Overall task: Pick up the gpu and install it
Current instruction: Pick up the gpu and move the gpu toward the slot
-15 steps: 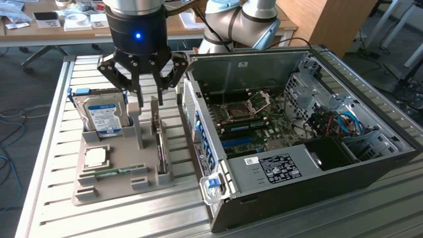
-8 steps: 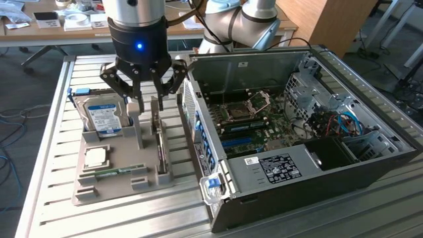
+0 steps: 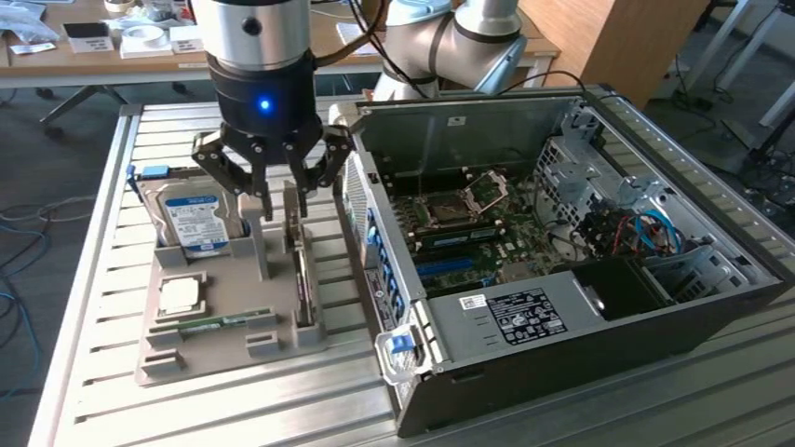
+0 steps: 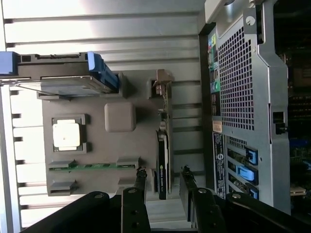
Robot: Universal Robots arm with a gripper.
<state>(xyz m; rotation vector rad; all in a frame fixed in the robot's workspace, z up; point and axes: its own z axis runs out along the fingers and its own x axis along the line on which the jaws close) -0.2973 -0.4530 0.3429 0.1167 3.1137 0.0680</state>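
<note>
Edgewise, the gpu (image 4: 163,160) stands lengthwise parallel to the case (image 3: 646,349), claw (image 4: 163,171) spread apart above it.

A slatted metal bench (image 3: 249,410) carried two things: a grey holder tray (image 3: 168,365) towards the exterior view's left and, just beside it, an open black computer case (image 3: 695,321) lying on its side.
</note>
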